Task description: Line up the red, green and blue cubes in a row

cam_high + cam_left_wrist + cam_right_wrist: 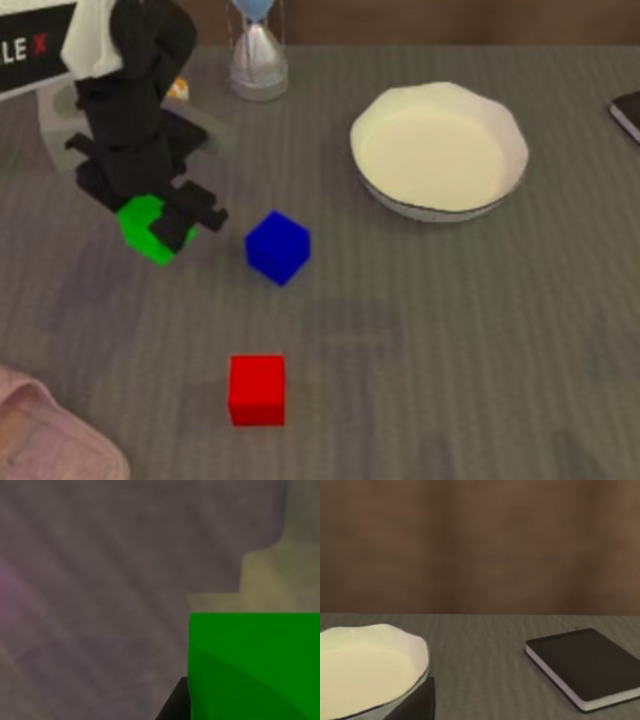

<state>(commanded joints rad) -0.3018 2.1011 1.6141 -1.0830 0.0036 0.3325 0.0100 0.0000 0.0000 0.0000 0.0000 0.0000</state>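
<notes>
The green cube (140,226) is tilted at the table's left, and my left gripper (160,225) is shut on it. In the left wrist view the green cube (255,670) fills the lower corner beside one dark finger (175,706), with its shadow on the cloth beyond. The blue cube (278,246) rests just right of the gripper, turned at an angle. The red cube (257,389) sits square nearer the front edge. My right arm is out of the top view. One of its fingers (417,705) shows beside the bowl, set far to the side with nothing against it.
A white bowl (440,150) stands at the back right and shows as the bowl (365,670) in the right wrist view. A black book (585,665) lies at the right edge. An hourglass (259,60) stands at the back, a pink object (50,440) at the front left corner.
</notes>
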